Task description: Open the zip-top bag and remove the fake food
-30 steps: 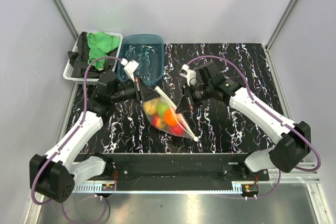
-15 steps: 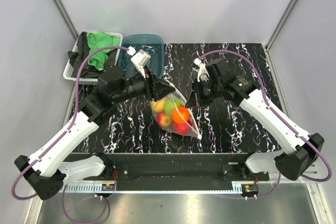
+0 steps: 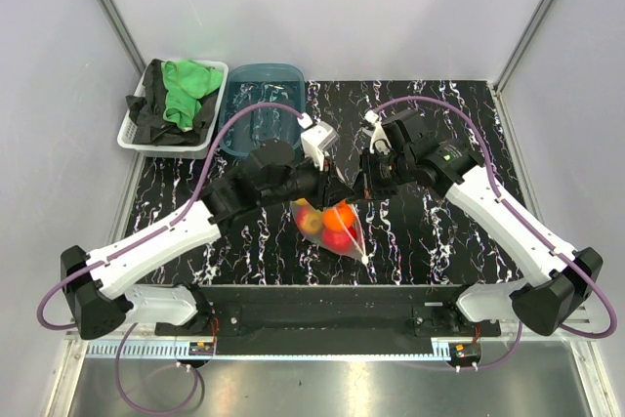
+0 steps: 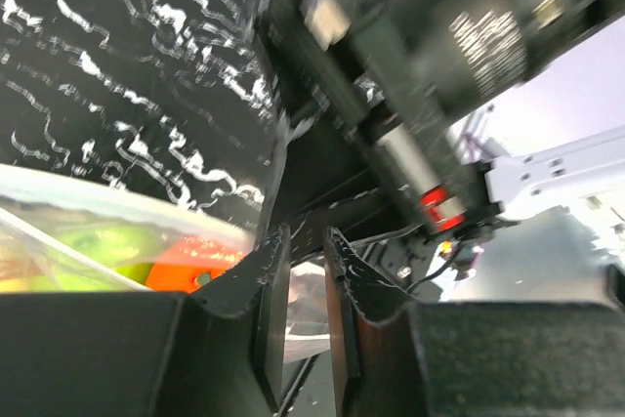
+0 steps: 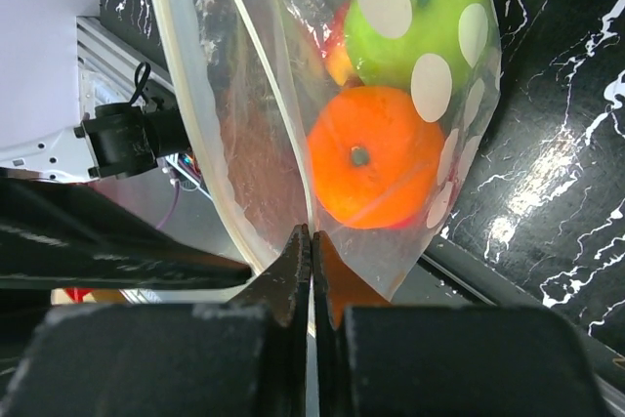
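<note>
Right gripper pinches the clear, white-dotted plastic zip-top bag; left gripper stands narrowly parted, grasp indeterminate; a slip there leaves glossy plastic fruits sealed inside.

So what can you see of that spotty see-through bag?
The clear, floppy plastic bag with white dots bulges with glossy toy fruit. An orange fruit and a lime green fruit press against its side. The right claw pinches its thin wall. A pale strip runs along one edge. Behind it is the black marbled table.
</note>
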You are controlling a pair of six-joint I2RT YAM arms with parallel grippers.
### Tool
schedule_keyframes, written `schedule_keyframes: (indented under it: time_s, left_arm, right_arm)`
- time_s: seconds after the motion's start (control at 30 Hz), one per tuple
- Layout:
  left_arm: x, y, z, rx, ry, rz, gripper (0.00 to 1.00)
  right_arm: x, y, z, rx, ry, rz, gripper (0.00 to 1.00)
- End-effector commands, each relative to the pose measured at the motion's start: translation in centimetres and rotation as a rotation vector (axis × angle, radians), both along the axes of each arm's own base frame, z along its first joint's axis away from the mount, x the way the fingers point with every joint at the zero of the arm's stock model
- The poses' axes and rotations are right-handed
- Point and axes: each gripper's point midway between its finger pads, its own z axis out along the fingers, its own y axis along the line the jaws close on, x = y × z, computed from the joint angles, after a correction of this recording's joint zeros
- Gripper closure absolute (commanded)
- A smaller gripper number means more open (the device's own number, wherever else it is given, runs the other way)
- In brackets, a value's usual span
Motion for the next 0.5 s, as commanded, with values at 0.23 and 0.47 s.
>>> schedule_keyframes:
  time_s: [0.23,0.47]
  left_arm:
    - [1.0,2.1,-4.8,0.104,-0.077,0.086,0.82]
    - [-0.8,2.2,-5.8,0.16,-0.133,0.032,0.57]
  right_arm:
    - [0.5,0.2,3.1,0.045,-0.036,-0.062,1.0]
    - [0.3,0.5,3.3,0.062,-0.011,-0.055,1.0]
